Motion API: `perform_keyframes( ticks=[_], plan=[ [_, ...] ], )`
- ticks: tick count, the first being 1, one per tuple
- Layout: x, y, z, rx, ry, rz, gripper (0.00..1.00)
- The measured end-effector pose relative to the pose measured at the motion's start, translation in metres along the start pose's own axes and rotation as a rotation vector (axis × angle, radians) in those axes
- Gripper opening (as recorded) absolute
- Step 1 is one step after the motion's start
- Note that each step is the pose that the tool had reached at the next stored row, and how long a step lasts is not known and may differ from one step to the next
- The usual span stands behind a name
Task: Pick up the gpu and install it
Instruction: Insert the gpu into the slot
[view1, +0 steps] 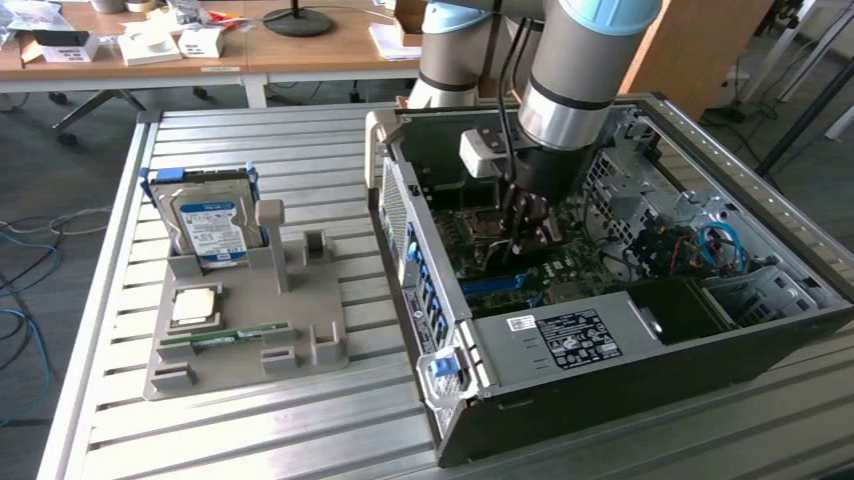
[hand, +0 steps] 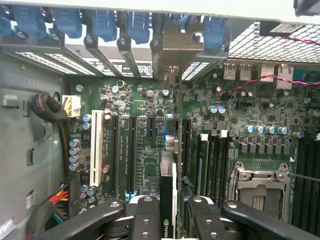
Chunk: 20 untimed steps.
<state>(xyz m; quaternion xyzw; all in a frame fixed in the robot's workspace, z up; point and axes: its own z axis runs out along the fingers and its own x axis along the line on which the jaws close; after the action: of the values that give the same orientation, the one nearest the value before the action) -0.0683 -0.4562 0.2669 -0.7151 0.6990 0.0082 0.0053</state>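
Inside the open computer case (view1: 587, 345), reaches down over the motherboard (hand: 145, 145) with the gripper (view1: 525, 228). Clamps the gpu (hand: 167, 192) between fingers (hand: 145, 220) closed partway onto its two faces — card on edge above the expansion slots, metal bracket end toward the case's rear slot openings. Cannot tell whether seated in a slot. Off to the exterior view's left, on the slatted metal surface (view1: 267, 140): grey parts holder (view1: 307, 300) with hard drive (view1: 214, 232) upright and memory stick (view1: 240, 335) standing on its long edge.
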Motion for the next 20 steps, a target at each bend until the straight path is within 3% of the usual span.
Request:
perform_keyframes(
  ticks=[11,17,20],
  plan=[
    [0.0000,0.0015,0.0021,0.0003,0.0002,0.000,0.26],
    [0.0000,0.0024,0.0021,0.0106,0.0002,-0.001,0.26],
    [0.0000,0.0028,0.0021,0.0116,0.0003,-0.001,0.26]
  ],
)
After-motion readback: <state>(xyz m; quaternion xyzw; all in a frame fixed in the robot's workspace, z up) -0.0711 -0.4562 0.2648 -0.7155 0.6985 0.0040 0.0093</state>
